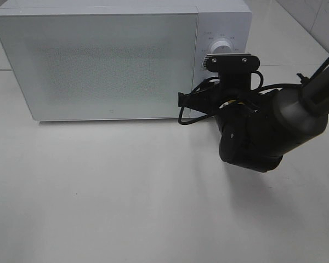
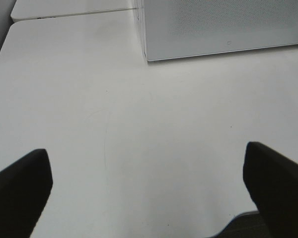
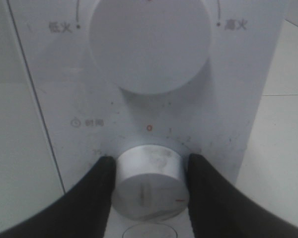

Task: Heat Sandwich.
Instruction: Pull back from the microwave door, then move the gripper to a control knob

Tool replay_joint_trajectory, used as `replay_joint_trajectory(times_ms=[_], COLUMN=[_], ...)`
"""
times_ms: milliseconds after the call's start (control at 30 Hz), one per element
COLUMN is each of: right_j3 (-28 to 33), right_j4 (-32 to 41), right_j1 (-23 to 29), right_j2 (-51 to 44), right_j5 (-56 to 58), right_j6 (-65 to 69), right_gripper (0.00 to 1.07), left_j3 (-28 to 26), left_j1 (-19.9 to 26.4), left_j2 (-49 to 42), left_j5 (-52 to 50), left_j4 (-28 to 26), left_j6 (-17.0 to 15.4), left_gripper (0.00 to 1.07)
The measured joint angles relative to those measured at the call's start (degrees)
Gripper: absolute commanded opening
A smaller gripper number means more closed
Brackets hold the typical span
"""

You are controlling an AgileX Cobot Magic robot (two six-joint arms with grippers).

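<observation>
"At the panel of the white box microwave (image 1: 98, 60), why that grip?"
"My right fingers (image 3: 94, 191) pinch its round silver timer dial (image 3: 149, 181) to set the heating time; left fingers (image 2: 20, 191) spread over the pale table (image 2: 139, 124). Sandwich unseen, likely inside."

A white microwave (image 1: 98, 60) stands directly on the white table (image 1: 126, 208).

The right arm (image 1: 274, 123) hangs at the control panel (image 1: 223, 24) of the microwave (image 1: 98, 60).

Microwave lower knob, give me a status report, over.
Right gripper clamped on lower knob. Left gripper open above table. Microwave door shut, sandwich not in view. Nothing seen blocking.
</observation>
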Motion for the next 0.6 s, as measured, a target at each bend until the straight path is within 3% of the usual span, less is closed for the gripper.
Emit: replay_joint_trajectory(times_ms=[600], right_j3=[0.11], right_j4=[-0.34], right_j1=[0.0], right_j2=[0.0], right_j5=[-0.4], right_j6=[10.49], right_gripper=[0.01], left_j3=[0.0], left_j1=[0.0], left_j2=[0.0], left_j5=[0.0], left_j4=[0.0], left_j6=[0.0], left_gripper=[1.0])
